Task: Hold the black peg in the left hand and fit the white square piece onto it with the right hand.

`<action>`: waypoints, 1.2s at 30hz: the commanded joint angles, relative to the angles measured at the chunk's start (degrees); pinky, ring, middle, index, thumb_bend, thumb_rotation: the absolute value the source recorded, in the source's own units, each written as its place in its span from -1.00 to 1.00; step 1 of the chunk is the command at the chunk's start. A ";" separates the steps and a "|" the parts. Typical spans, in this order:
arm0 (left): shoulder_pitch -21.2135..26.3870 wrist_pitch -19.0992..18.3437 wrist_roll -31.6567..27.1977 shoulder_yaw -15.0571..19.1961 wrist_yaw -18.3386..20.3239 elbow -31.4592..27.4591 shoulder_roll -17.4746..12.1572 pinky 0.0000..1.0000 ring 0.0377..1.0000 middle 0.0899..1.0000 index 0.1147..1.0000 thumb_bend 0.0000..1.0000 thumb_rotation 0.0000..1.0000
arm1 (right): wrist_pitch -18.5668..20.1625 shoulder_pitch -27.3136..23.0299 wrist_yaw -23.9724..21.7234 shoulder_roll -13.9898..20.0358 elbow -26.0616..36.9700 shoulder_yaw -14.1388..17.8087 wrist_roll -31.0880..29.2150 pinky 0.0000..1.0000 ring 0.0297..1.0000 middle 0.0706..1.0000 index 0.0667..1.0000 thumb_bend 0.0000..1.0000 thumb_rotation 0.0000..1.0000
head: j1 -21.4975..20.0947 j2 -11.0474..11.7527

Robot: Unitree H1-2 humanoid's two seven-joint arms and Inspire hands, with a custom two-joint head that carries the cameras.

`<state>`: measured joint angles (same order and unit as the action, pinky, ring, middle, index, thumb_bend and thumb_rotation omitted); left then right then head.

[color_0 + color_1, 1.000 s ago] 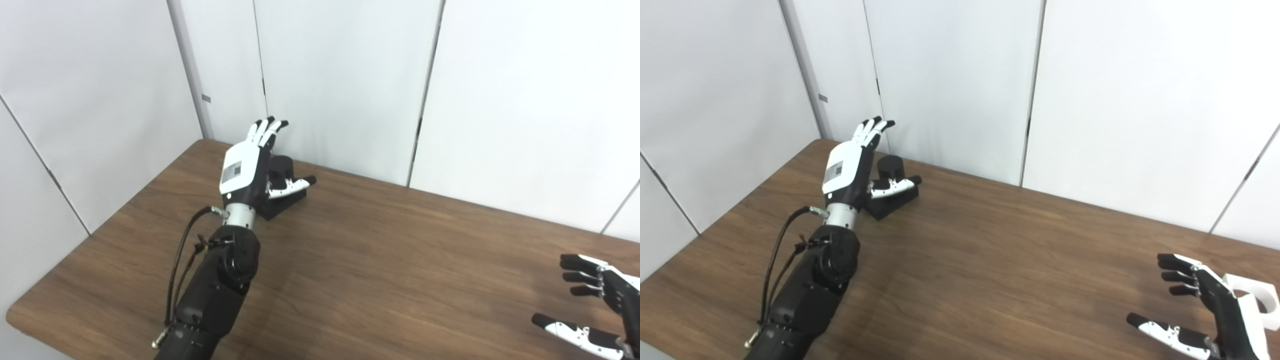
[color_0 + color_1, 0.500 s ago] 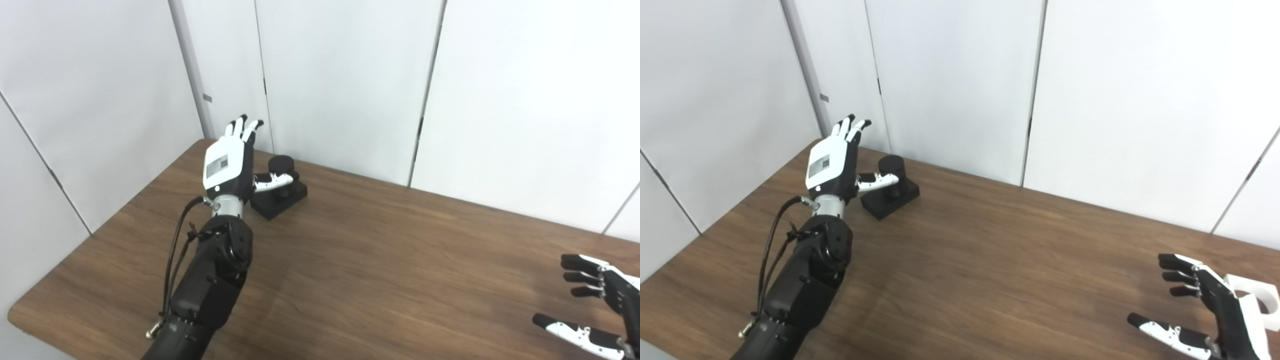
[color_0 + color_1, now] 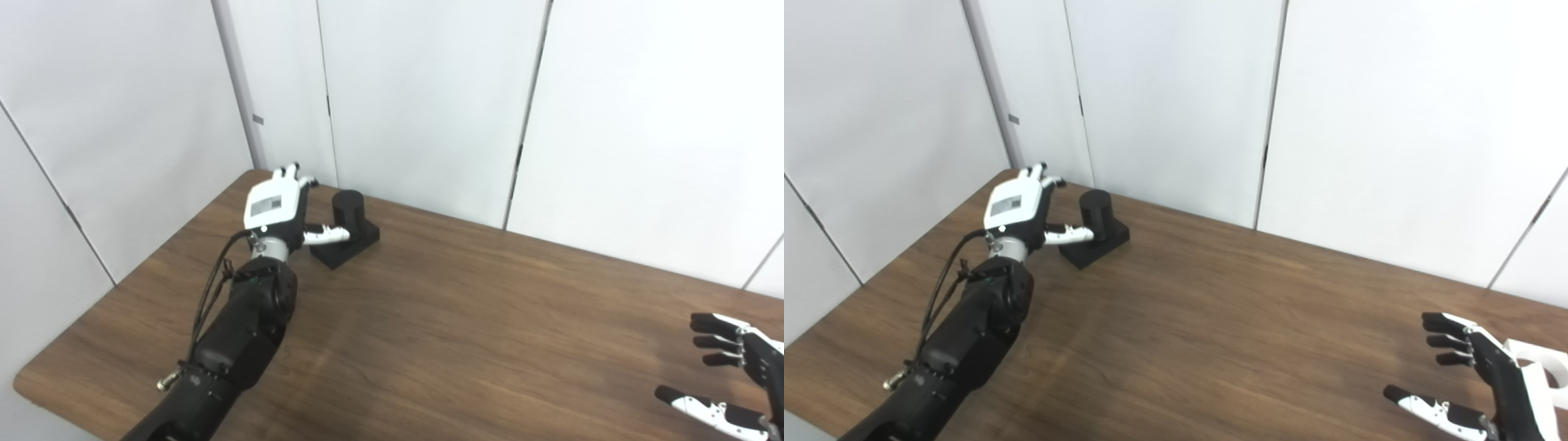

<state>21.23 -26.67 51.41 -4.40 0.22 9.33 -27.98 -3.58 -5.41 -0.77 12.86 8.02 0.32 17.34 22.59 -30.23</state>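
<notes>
The black peg [image 3: 350,209], a round post on a square black base, stands upright near the far left corner of the brown table. My left hand [image 3: 274,205] is open just left of it, its fingers apart and lowered toward the table, its thumb lying in front of the post. My right hand [image 3: 1482,380] is open at the bottom right, fingers spread. The white square piece [image 3: 1543,373] with a round hole lies on the table right behind my right hand, partly hidden by it; it shows only in the right eye view.
The brown wooden table [image 3: 465,306] runs across the view, its left edge [image 3: 122,288] and near left corner in sight. White wall panels [image 3: 429,92] stand close behind the table's far edge, right behind the peg.
My left hand has moved left and down, from in front of the peg to its left side, fingers lowered from pointing up. The right hand has stayed. The camera has shifted slightly.
</notes>
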 commanded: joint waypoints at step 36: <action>8.64 -0.15 6.39 -9.60 5.81 11.51 -4.41 0.90 1.00 1.00 0.56 1.00 0.31 | 0.52 -0.52 -0.23 0.92 4.99 0.73 -0.72 0.19 0.36 0.40 0.36 0.40 -1.00 | -0.74 -1.54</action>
<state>27.02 -26.49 56.38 -14.47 6.81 21.23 -30.23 -2.42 -4.94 -0.90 12.87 10.84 0.38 17.16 21.80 -31.73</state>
